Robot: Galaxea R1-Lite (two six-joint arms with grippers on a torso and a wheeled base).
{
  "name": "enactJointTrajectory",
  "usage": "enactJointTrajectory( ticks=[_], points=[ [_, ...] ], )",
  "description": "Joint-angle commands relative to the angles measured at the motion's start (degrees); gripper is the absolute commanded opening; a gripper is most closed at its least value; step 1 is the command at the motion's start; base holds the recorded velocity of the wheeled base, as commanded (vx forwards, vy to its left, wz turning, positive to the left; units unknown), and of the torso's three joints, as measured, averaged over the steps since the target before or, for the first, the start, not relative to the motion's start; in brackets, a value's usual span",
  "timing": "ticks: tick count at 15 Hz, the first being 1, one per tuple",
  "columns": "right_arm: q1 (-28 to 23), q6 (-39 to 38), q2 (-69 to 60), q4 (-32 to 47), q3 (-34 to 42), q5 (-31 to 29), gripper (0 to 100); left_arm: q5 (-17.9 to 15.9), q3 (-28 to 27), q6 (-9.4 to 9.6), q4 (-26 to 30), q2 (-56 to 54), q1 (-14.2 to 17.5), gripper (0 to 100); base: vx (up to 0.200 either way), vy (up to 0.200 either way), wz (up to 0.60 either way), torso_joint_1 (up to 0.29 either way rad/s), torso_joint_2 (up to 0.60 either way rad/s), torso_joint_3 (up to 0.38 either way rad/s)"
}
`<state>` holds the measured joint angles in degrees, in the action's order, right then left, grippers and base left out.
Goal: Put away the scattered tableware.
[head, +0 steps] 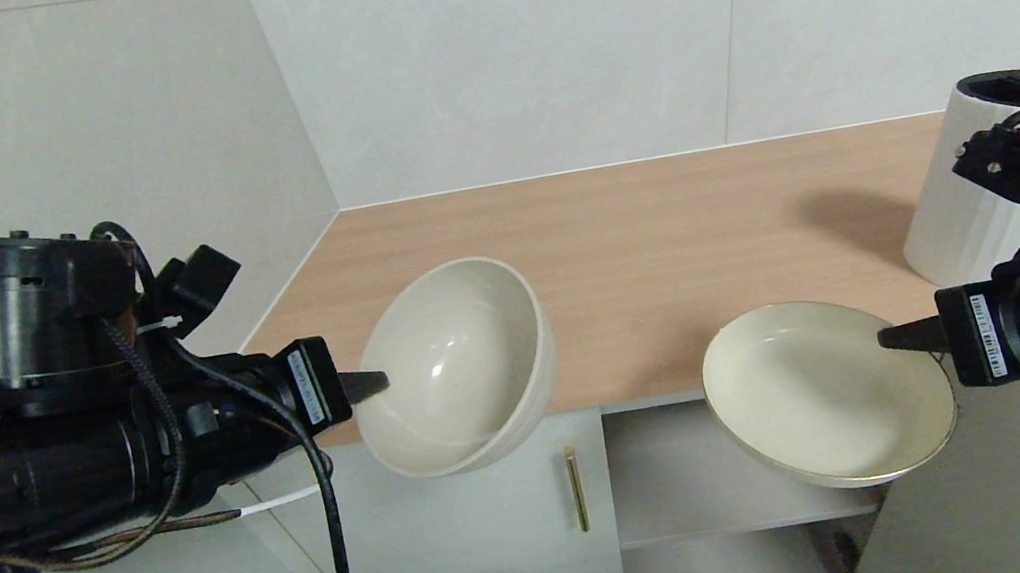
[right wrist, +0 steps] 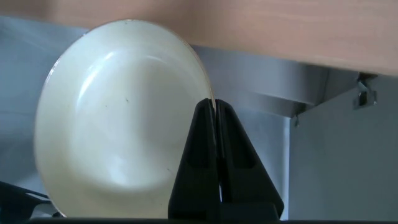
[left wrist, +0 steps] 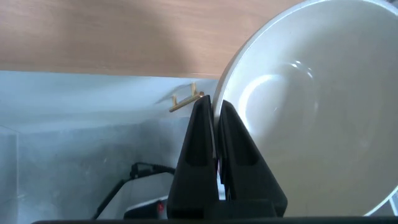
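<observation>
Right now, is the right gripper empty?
No, the right gripper is clamped on the rim of the cream plate.

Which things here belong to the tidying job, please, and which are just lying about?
Job: bowl, held by left gripper; plate, held by right gripper; open cabinet, probably where they go.
Lying about: white container on the counter.

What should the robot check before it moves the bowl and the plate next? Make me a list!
1. The left gripper is shut on the bowl rim: ok.
2. The right gripper is shut on the plate rim: ok.
3. Bowl and plate are apart: ok.
4. The cabinet compartment under the counter is open: ok.
5. Free room deep inside the compartment: cannot tell.
</observation>
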<state>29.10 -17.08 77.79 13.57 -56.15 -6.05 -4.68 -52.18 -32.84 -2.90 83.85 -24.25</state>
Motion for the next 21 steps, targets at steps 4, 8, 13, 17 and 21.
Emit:
enactJointTrajectory(
  ticks=[4, 8, 13, 17, 21],
  points=[
    [0.08, 0.2, 1.4, -0.03, 0.25, -0.02, 0, 0.02, 0.23, 0.15, 0.0, 0.18, -0.1, 0, 0.0, 0.0, 0.0, 0.0, 0.0, 0.0],
    [-0.01, 0.64, 2.28, -0.03, 0.69, -0.02, 0, 0.02, 0.94, 1.64, 0.0, 0.26, -0.63, 0, 0.0, 0.0, 0.0, 0.0, 0.0, 0.0],
    [0.08, 0.64, 2.37, -0.03, 0.69, -0.02, 0, 0.02, 0.94, 1.73, 0.0, 0.26, -0.71, 0, 0.0, 0.0, 0.0, -0.118, 0.28, 0.153],
    [0.08, 0.64, 2.46, -0.03, 0.69, -0.02, 0, 0.02, 1.02, 1.73, 0.0, 0.53, -0.71, 0, 0.0, 0.0, 0.0, -0.198, 0.48, 0.277],
    [0.08, 0.64, 3.25, -0.12, 0.78, -0.02, 0, 0.02, 1.11, 1.73, 0.0, 0.62, -0.8, 0, 0.0, 0.0, 0.0, -0.182, 0.46, 0.289]
  ],
)
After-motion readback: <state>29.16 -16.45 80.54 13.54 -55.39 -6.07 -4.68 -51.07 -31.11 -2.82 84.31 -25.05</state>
